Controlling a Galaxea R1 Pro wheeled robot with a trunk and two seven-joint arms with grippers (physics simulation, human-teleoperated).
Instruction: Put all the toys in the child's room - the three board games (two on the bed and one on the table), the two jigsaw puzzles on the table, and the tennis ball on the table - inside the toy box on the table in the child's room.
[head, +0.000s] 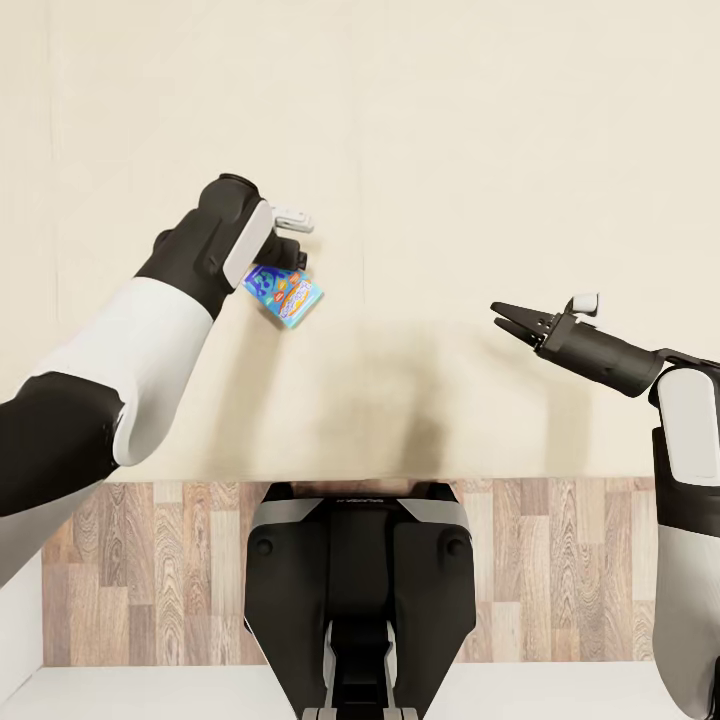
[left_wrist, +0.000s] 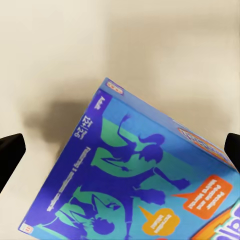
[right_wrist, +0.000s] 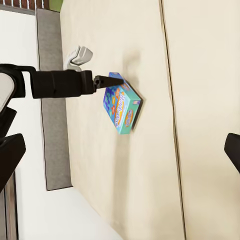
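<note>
One board game (head: 285, 291), a small blue box with cartoon print, lies flat on the beige bed (head: 450, 150). My left gripper (head: 288, 255) is directly above it. In the left wrist view the board game (left_wrist: 135, 180) lies between the left gripper's (left_wrist: 125, 152) wide-spread fingers (left_wrist: 11, 155), and a dark shadow falls beside it. The right wrist view shows the board game (right_wrist: 121, 107) lying flat at the tip of the left gripper (right_wrist: 114, 80). My right gripper (head: 497, 315) hangs open and holds nothing over the bed's right part.
The mattress stretches far ahead and to both sides, with a seam (right_wrist: 170, 100) running along it. A grey frame edge (right_wrist: 50, 100) borders it. Wooden floor (head: 560, 570) and my own base (head: 360, 580) lie at the bed's near edge.
</note>
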